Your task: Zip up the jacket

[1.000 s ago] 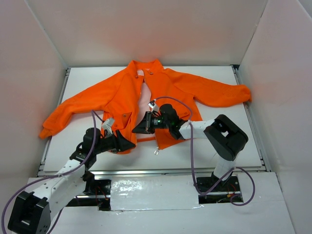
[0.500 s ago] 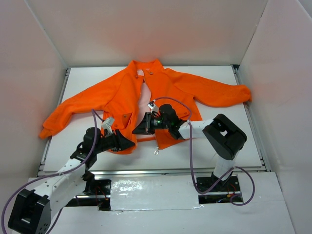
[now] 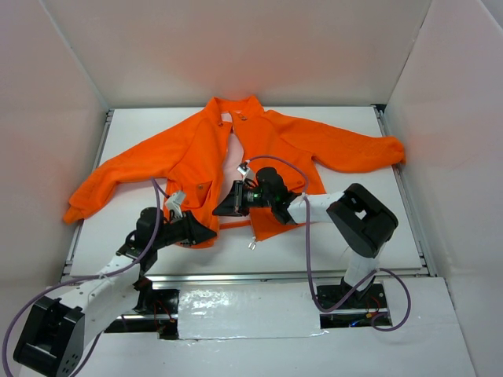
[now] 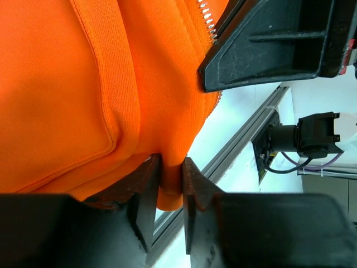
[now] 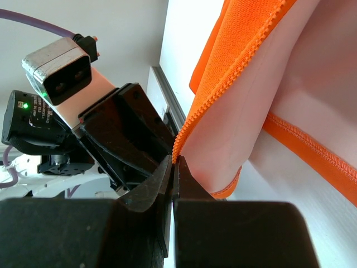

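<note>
The bright orange jacket (image 3: pixel 259 145) lies spread on the white table, front open, collar at the back. My left gripper (image 3: pixel 206 233) is closing on the bottom hem of the jacket's left front panel (image 4: pixel 170 190), near the table's front edge. My right gripper (image 3: pixel 221 209) is shut on the lower end of the zipper tape (image 5: pixel 184 137) of the same front panel and holds it lifted a little. The two grippers sit close together, tips almost meeting. The zipper teeth (image 4: pixel 205 14) show in the left wrist view. A small white slider tag (image 3: pixel 252 246) lies below the hem.
White walls enclose the table on three sides. A metal rail (image 3: pixel 251 275) runs along the front edge. The jacket's sleeves reach the far left (image 3: pixel 78 206) and the right wall (image 3: pixel 389 151). Purple cables (image 3: pixel 308 251) trail from both arms.
The left arm has shifted slightly right and towards the right gripper. The right gripper holds nearly the same place. The right one stays shut on the jacket; the left one is closing on it.
</note>
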Robot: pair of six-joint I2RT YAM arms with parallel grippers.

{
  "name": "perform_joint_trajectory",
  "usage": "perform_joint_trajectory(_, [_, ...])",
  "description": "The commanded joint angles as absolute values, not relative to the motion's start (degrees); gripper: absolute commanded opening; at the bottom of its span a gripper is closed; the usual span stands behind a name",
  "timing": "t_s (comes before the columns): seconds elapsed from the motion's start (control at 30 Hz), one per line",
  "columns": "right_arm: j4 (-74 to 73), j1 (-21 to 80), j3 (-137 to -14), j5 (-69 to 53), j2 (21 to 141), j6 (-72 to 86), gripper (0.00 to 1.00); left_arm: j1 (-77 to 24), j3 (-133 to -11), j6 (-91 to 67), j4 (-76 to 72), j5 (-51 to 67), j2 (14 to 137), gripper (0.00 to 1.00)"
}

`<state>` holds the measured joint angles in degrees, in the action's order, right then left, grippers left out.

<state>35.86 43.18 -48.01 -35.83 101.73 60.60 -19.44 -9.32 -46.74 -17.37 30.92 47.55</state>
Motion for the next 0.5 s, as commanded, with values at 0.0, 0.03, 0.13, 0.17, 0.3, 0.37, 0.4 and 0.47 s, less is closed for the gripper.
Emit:
perform_joint_trajectory(0.0, [37.27, 43.86, -50.10, -37.79, 102.30, 60.03, 0.00, -19.69, -8.96, -45.97, -20.74, 32.26, 47.02, 0.32])
perform_joint_trajectory(0.03, [37.27, 43.77, -50.18, -37.71, 102.39, 59.94, 0.00, -19.69, -8.96, -45.97, -20.83, 32.26, 46.93, 0.27])
perform_joint_trajectory(0.13, [37.18, 43.86, -50.27, -37.88, 102.48, 59.94, 0.00, -19.69, -8.88, -45.97, -21.53, 32.78, 46.84, 0.16])
perform_joint_trajectory(0.17, [37.18, 43.86, -50.36, -38.23, 102.65, 59.77, 0.00, -19.69, -8.70, -46.23, -21.97, 32.96, 46.85, 0.12])
perform_joint_trajectory(0.3, [36.57, 43.60, -50.10, -38.85, 102.13, 58.80, 0.38, -19.69, -8.61, -47.81, -24.08, 33.49, 47.63, 0.00])
perform_joint_trajectory(0.37, [35.86, 42.90, -48.70, -37.71, 100.38, 57.48, 0.52, -19.69, -8.61, -49.47, -25.40, 33.57, 47.90, 0.00])
perform_joint_trajectory(0.4, [35.34, 42.63, -48.17, -37.36, 99.76, 57.13, 0.52, -19.69, -8.53, -50.27, -25.92, 33.49, 47.90, 0.00])
perform_joint_trajectory(0.47, [35.16, 41.84, -46.15, -36.83, 97.83, 55.90, 0.53, -19.69, -8.00, -53.25, -28.91, 33.57, 47.73, 0.00])
